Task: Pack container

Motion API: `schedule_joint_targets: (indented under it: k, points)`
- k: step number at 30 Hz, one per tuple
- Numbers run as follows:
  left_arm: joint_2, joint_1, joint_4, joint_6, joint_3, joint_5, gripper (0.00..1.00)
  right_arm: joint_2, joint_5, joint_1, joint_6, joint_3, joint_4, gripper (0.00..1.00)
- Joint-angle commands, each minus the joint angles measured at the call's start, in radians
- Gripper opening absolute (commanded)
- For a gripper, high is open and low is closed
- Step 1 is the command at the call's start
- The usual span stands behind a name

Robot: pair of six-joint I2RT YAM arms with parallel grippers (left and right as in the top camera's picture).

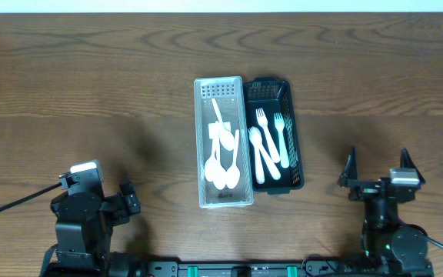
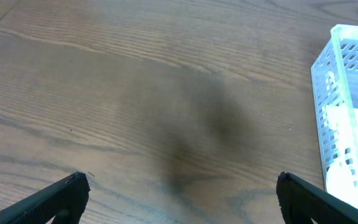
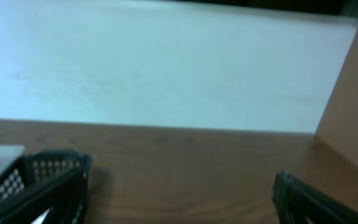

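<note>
A white perforated container (image 1: 203, 138) holds several white spoons (image 1: 223, 160). Touching its right side, a black container (image 1: 294, 146) holds several white forks (image 1: 271, 142). My left gripper (image 1: 126, 198) is raised at the front left, open and empty, well left of the white container (image 2: 323, 93). In the left wrist view its gripper (image 2: 182, 183) has only bare wood between the fingers. My right gripper (image 1: 378, 171) stands open and empty at the front right, right of the black container (image 3: 48, 180). Both of its fingertips (image 3: 288, 190) show in the right wrist view.
The wooden table (image 1: 91, 92) stretches wide on both sides of the two containers. Its far edge meets a pale surface (image 3: 166, 68). A cable (image 1: 14, 204) trails from the left arm toward the front left.
</note>
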Motion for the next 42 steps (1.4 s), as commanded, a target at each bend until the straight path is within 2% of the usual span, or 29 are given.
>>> schedule_joint_targets:
  k: [1, 6, 42]
  points:
    - [0.000, -0.005, -0.003, -0.013, -0.003, -0.010, 0.98, -0.009, -0.033, -0.028, -0.061, -0.078, 0.053, 0.99]
    - [0.000, -0.005, -0.003, -0.013, -0.003, -0.010, 0.98, -0.009, -0.064, -0.047, -0.059, -0.154, 0.012, 0.99]
    - [0.000, -0.005, -0.003, -0.013, -0.003, -0.010, 0.98, -0.009, -0.084, -0.054, -0.080, -0.154, -0.003, 0.99]
